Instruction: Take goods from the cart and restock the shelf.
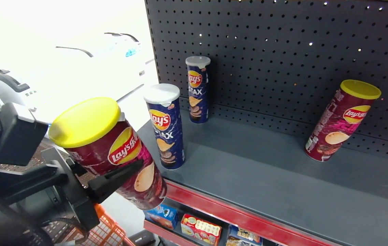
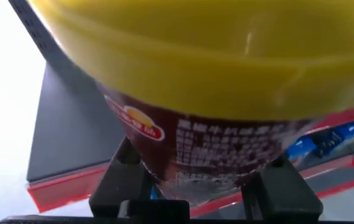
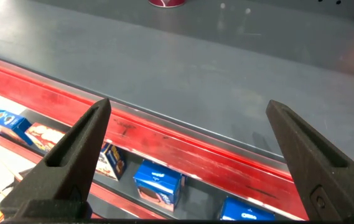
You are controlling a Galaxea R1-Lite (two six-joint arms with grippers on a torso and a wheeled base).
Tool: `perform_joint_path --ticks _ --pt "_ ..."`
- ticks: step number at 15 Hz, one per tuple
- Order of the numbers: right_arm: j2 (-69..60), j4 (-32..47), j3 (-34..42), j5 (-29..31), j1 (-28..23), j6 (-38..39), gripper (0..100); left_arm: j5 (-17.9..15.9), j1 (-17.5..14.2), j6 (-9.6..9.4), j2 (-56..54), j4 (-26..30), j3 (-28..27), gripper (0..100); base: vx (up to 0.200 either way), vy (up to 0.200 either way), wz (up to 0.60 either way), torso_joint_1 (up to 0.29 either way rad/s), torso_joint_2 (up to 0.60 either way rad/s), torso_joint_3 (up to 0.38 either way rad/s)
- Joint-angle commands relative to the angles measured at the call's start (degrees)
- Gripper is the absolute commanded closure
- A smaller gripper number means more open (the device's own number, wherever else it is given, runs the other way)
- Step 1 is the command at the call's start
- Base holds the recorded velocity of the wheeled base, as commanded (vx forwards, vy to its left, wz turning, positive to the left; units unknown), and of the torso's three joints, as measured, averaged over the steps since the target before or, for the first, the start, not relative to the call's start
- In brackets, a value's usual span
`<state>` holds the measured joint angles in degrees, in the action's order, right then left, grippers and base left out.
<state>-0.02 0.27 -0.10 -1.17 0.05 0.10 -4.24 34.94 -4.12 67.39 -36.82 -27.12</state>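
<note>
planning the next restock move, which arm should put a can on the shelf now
Left. The left pincer is shut on the red yellow-lidded can, held beside the shelf's front edge. The right pincer hangs open and empty by the shelf.

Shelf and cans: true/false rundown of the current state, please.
1. The left gripper has its jaws shut on a red can with a yellow lid. True.
2. The shelf carries three blue cans. False: two; the other stands farther back.
3. The right gripper has its jaws open and empty. True.
4. The held can stands on the shelf. False: it hangs tilted, off the shelf's left front corner.
5. A second red can is on the shelf by the pegboard. True.
</note>
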Motion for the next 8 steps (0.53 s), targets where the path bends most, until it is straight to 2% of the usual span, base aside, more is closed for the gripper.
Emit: perform_joint_path --ticks 1,8 --pt "0.0 0.0 0.0 -0.1 0.0 0.0 0 0.0 1.7 -0.01 -1.6 2.3 0.1 100 0.000 0.000 0.00 0.000 0.00 0.000" --pt "0.0 0.0 0.0 -0.1 0.0 0.0 0 -0.2 7.0 -0.01 4.9 2.9 -5.5 100 0.000 0.000 0.00 0.000 0.00 0.000"
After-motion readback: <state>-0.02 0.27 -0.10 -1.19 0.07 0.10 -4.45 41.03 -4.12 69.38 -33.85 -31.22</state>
